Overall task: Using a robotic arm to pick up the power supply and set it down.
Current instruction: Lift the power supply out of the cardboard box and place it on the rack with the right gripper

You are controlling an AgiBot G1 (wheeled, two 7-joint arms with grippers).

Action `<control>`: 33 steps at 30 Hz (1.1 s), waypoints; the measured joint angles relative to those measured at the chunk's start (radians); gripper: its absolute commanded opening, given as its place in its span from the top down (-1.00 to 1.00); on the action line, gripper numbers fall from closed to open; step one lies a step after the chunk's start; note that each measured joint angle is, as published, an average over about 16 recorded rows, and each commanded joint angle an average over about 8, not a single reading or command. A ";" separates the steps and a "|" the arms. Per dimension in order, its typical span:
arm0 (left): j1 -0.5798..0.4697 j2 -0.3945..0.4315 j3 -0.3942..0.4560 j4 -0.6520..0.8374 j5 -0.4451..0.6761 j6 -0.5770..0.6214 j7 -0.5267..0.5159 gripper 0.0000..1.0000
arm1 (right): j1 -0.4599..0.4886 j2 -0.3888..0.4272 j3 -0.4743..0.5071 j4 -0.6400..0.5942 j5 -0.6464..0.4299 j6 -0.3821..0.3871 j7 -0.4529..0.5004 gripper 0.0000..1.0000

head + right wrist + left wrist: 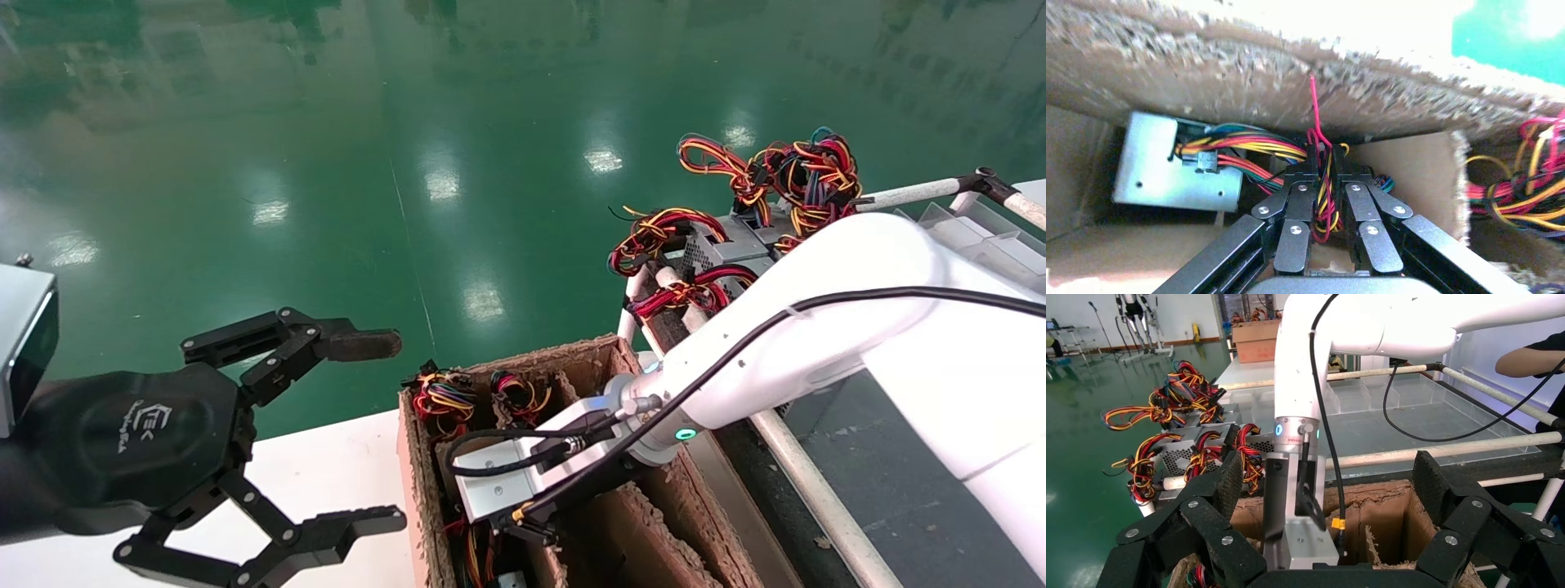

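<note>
The white robotic arm point(817, 327) reaches down into a divided cardboard box point(572, 355). Its silver wrist block point(498, 482) sits at the box's rim, and the fingers below it are hidden in the head view. In the right wrist view my right gripper point(1324, 165) is shut on a bundle of red and yellow wires point(1322, 202) deep in a compartment. These wires run from a grey power supply point(1174, 165) lying beside the fingers. My left gripper point(372, 433) hangs open over the white table's edge, left of the box, holding nothing.
Several more power supplies point(727, 245) with tangled wires lie on a tube rack behind the box. Other wire bundles point(445, 396) stick out of neighbouring compartments. Clear plastic bins point(981, 229) stand at the right. A person's arm point(1529, 358) shows beyond the rack. Green floor lies beyond the white table point(327, 474).
</note>
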 measured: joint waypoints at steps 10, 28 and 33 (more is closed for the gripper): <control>0.000 0.000 0.000 0.000 0.000 0.000 0.000 -1.00 | -0.015 0.073 0.033 0.105 0.039 0.006 0.031 1.00; 0.000 0.000 0.000 0.000 0.000 0.000 0.000 -1.00 | -0.034 0.221 0.102 0.380 0.070 0.070 0.096 1.00; 0.000 0.000 0.001 0.000 0.000 0.000 0.000 -1.00 | -0.038 0.252 0.127 0.429 0.079 0.099 0.083 1.00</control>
